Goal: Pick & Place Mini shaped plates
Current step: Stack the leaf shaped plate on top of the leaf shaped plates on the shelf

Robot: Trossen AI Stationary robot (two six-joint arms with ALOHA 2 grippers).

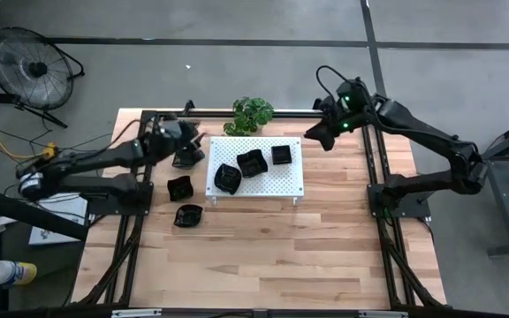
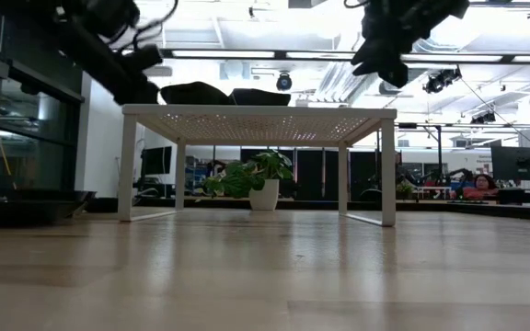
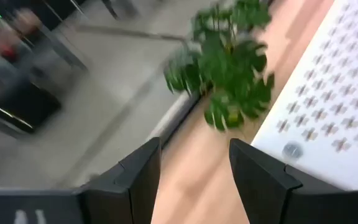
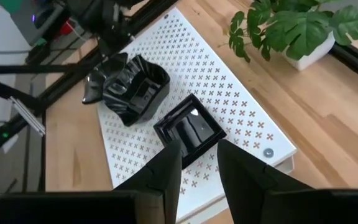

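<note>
Above the far left corner of the white perforated board [image 1: 254, 166], my left pincer [image 1: 186, 148] hung with its jaws apart and nothing between them; its wrist view showed bare counter [image 1: 263, 247], the board's corner, the floor and the potted plant [image 3: 229, 68] past the fingers. Right pincer [image 1: 318, 137] hovered off the board's far right corner, jaws parted a little, empty too, looking down at the square plate [image 4: 188, 129].

Plates I could count: three on the board, namely a wavy one [image 1: 226, 177] near the left edge, another crumpled-looking one [image 1: 252, 162] beside it, and the square one [image 1: 281, 155] toward the far right. Two more sat on the counter left of the board, one [image 1: 179, 187] just beside it and one [image 1: 187, 215] nearer the front. One dark shape under the left pincer might have been another plate, couldn't tell.

Risks as I judged them: the two wavy plates on the board lay touching or nearly so, so a descent on one could nudge the other off the edge. Glossy shallow rims looked slippery, so a shallow bite would likely let one pop out. Left arm stood close to the plant and the board's corner, so a careless swing could clip either. Both arms heading for the board at once could also collide.
</note>
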